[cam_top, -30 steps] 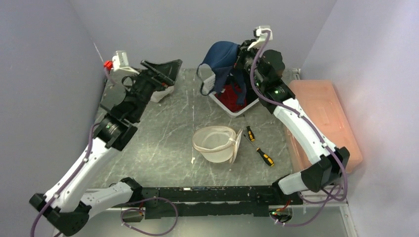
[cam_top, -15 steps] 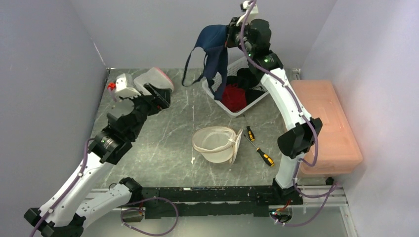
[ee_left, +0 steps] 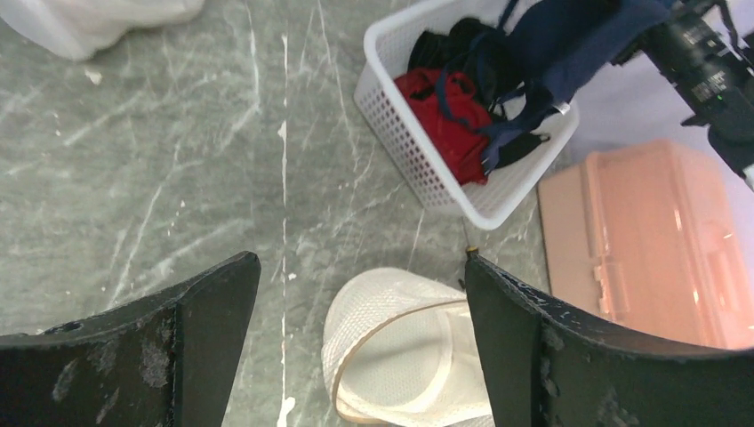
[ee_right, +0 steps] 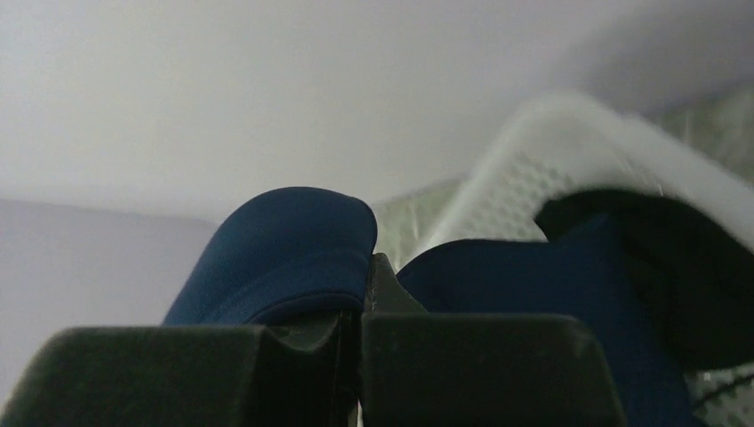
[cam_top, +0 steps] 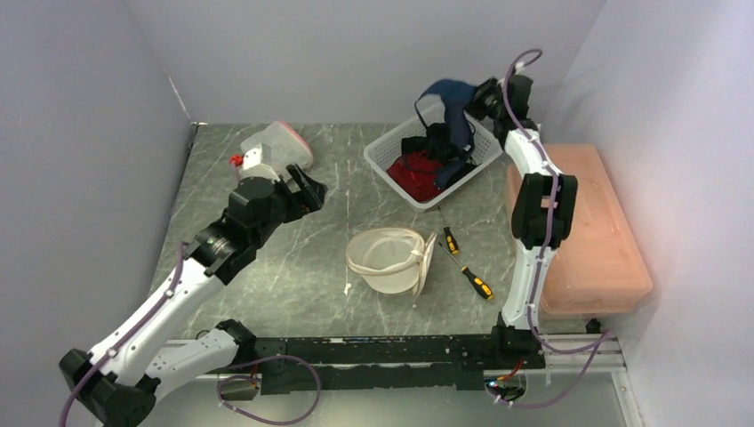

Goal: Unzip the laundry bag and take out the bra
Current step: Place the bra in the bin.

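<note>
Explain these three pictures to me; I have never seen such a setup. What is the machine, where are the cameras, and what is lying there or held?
These are two robot arms bolted to the near edge of a grey table. The wide picture comes from a fixed camera above and behind them. The other two come from a camera on each wrist, so the dark shapes low in those are that arm's own fingers. The left pincer is open and holds nothing. The right pincer is shut on a navy bra, which hangs over a white basket holding a red garment. Mid-table lies a white mesh laundry bag, open, with two screwdrivers beside it. A pink box stands at the right, a whitish container at the back left.
</note>
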Controlling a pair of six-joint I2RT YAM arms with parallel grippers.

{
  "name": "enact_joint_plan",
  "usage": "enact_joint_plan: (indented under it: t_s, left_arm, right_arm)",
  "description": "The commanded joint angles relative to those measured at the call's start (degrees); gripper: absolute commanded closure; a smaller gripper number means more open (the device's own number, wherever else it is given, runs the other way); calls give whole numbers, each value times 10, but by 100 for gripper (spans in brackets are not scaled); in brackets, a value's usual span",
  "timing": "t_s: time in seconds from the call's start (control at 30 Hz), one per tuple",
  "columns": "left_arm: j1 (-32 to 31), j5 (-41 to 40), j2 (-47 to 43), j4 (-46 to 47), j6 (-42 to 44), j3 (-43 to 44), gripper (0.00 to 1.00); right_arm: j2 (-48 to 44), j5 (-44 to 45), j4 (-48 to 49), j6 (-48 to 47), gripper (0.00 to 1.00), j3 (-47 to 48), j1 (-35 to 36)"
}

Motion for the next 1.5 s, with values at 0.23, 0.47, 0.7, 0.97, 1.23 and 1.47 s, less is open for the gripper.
enact_joint_plan:
  t_s: [0.23, 0.47, 0.7, 0.97, 1.23, 1.47]
  left_arm:
    - [1, 80, 65, 22, -41, -5, 11]
    - [1, 92, 70, 32, -57, -25, 11]
    - [1, 126, 88, 42, -73, -36, 11]
    - [1, 130, 82, 30, -71, -38, 12]
    - [1, 139, 75, 30, -77, -46, 12]
    - [1, 150, 65, 22, -90, -56, 13]
  right_arm:
    - [-21, -55, 41, 56, 100, -28, 26]
    - [-114, -79, 118, 159, 100, -68, 58]
    - [-77, -48, 184, 278, 100, -208, 26]
    - [-84, -23, 155, 209, 100, -218, 33]
    - [-115, -14, 157, 217, 100, -243, 41]
    - [-135, 12, 171, 242, 100, -314, 58]
